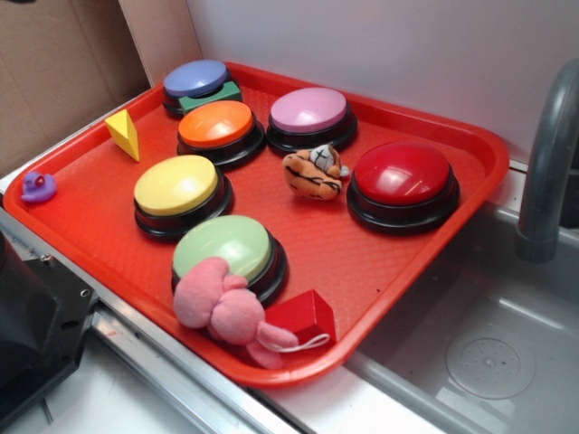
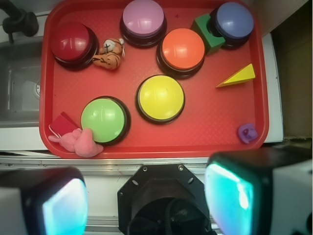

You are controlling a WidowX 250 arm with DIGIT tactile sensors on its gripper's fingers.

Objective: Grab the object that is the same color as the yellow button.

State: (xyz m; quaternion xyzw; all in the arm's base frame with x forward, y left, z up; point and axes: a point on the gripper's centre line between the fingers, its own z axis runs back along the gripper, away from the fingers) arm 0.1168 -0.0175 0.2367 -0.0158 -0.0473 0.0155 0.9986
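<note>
Red tray (image 2: 151,142) below me; my gripper (image 2: 146,196) spread wide, empty — approach step. Yellow wedge (image 2: 238,76) sits near the tray's edge, well apart from yellow button (image 2: 161,97) — next, descend over it.

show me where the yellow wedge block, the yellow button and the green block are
yellow wedge block (image 2: 238,77), wrist view, on its top face.
yellow button (image 1: 175,184), exterior view, middle of its dome.
green block (image 2: 206,31), wrist view, on its visible top.
</note>
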